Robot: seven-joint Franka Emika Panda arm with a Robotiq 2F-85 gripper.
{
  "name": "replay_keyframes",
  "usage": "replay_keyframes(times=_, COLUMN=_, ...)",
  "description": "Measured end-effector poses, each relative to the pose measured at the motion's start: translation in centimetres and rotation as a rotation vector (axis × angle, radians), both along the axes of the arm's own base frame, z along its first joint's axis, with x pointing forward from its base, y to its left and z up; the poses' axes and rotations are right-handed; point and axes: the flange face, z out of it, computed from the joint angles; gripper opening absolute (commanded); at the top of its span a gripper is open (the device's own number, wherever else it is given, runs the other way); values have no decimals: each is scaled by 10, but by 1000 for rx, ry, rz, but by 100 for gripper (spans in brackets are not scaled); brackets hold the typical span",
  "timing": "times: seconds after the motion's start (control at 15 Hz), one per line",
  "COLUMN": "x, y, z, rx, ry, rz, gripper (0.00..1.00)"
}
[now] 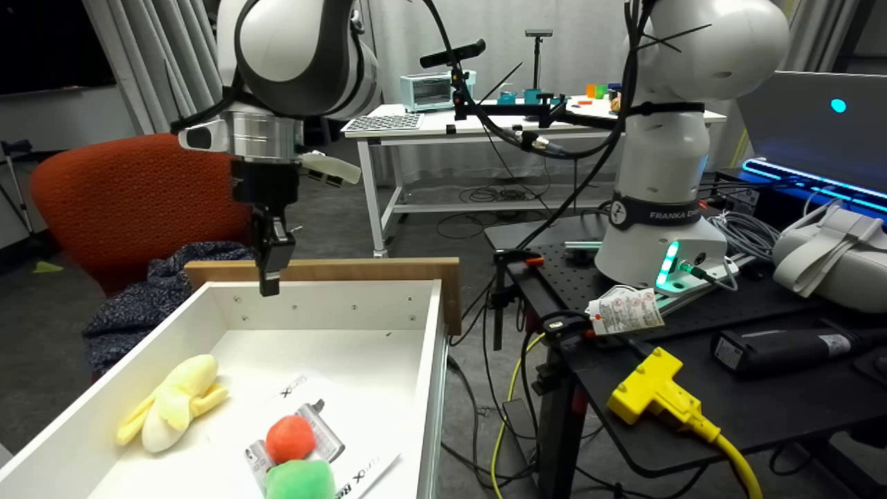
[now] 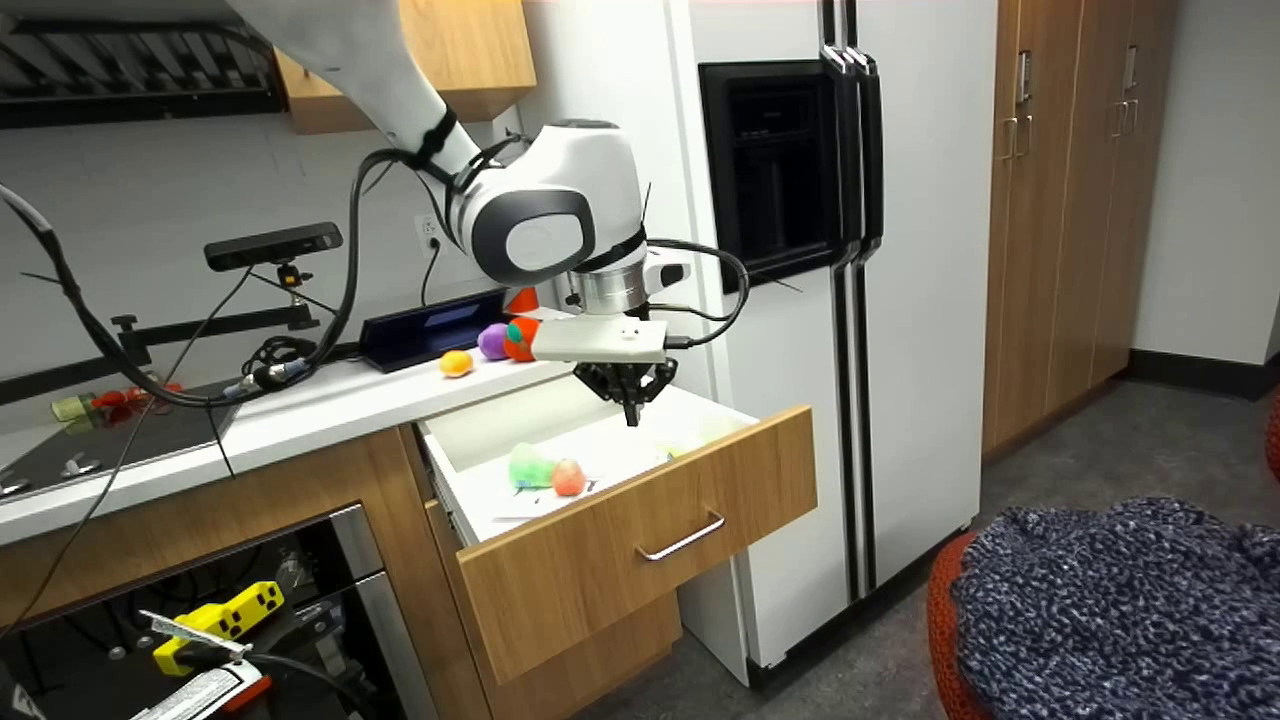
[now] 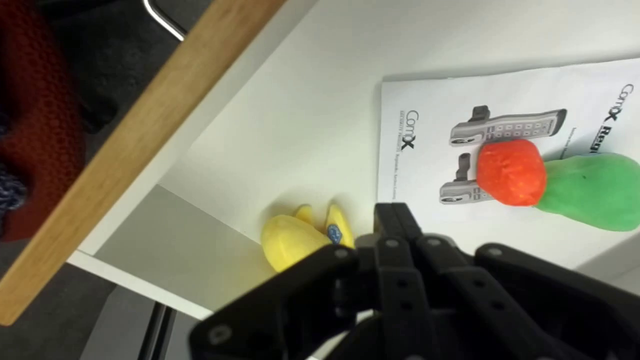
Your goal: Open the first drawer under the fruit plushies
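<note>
The first drawer stands pulled out under the counter, its white inside facing up. Its pale wood front also shows in an exterior view and in the wrist view. A silver bar handle is on the outside of the front. My gripper points down above the drawer's inside, behind the front panel and apart from it. In the wrist view its two fingertips meet with nothing between them. Fruit plushies, purple, red and orange, lie on the counter above.
Inside the drawer lie a yellow banana plushie, a red plushie, a green plushie and a printed sheet. A fridge stands beside the drawer. A red chair with a dark knitted cloth is in front of it.
</note>
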Motion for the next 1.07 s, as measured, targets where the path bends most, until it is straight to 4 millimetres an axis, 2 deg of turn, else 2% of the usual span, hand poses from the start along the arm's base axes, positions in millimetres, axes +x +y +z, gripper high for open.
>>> replay_keyframes(times=0.07, x=0, y=0, z=0, rx=17, ry=-7, rz=16, gripper=17)
replay_keyframes(times=0.13, x=-1, y=-1, z=-1, rx=30, ry=-14, rz=30, gripper=28)
replay_keyframes(times=0.27, x=-2, y=-2, z=-2, rx=50, ry=-27, rz=54, gripper=41)
replay_keyframes(times=0.33, x=0, y=6, z=1, rx=57, ry=-26, rz=53, gripper=50)
replay_keyframes(times=0.4, x=2, y=24, z=10, rx=66, ry=-27, rz=50, gripper=57)
replay_keyframes(times=0.6, x=5, y=101, z=46, rx=94, ry=-49, rz=59, gripper=81)
replay_keyframes(times=0.73, x=3, y=141, z=67, rx=115, ry=-59, rz=66, gripper=96)
replay_keyframes(times=0.87, x=3, y=162, z=81, rx=129, ry=-64, rz=68, gripper=100)
replay_keyframes(times=1.07, x=5, y=172, z=90, rx=133, ry=-64, rz=67, gripper=100)
